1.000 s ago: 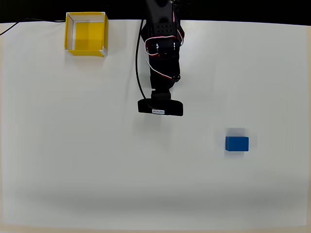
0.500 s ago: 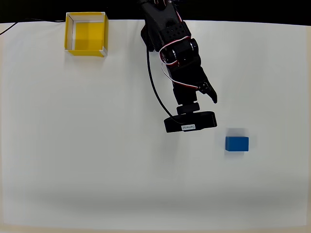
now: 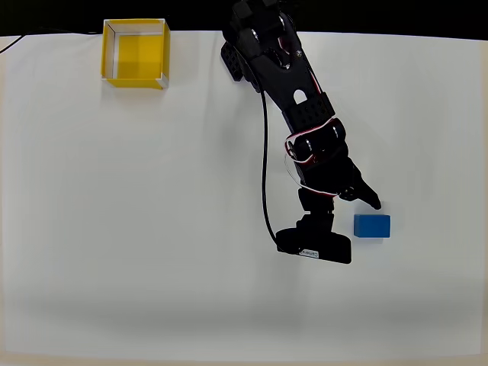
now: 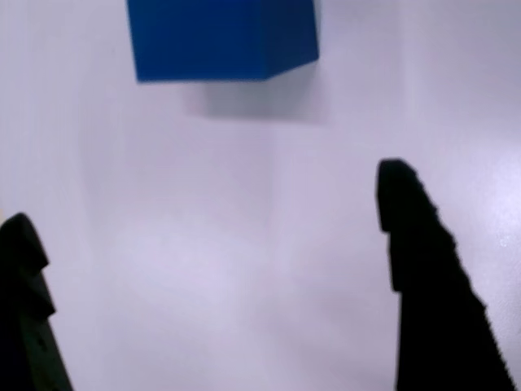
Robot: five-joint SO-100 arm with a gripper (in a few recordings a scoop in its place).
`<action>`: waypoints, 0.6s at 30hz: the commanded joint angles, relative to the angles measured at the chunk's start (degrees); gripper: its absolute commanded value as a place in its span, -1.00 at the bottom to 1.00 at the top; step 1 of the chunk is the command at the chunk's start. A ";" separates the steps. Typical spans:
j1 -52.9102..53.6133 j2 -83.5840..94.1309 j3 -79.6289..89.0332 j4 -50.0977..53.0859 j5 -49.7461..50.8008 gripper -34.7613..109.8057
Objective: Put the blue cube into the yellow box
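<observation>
We see the white table [image 3: 114, 229] filling most of the overhead view, with the black arm [image 3: 293, 99] reaching from the top centre down and to the right across it. A second ago the arm hung close to the top centre with its wrist camera near the middle of the frame; it has since swung out and stretched toward the lower right. The yellow box [image 3: 135, 52] sits in the upper left corner of the overhead view, well apart from the arm's tip, unmoved. The gripper [image 4: 220, 236] has its fingers [image 4: 419, 269] spread wide, with bare table between them in the wrist view. The blue cube [image 3: 371, 226] lies right of centre in the overhead view, just beside the arm's tip; in the wrist view the cube [image 4: 221, 37] sits at the top, beyond the fingertips, untouched.
</observation>
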 commanded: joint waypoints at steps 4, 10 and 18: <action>-2.55 -10.28 -17.31 5.89 4.83 0.24; -3.78 -19.86 -28.83 12.13 6.42 0.26; -4.66 -28.65 -39.29 14.68 7.82 0.26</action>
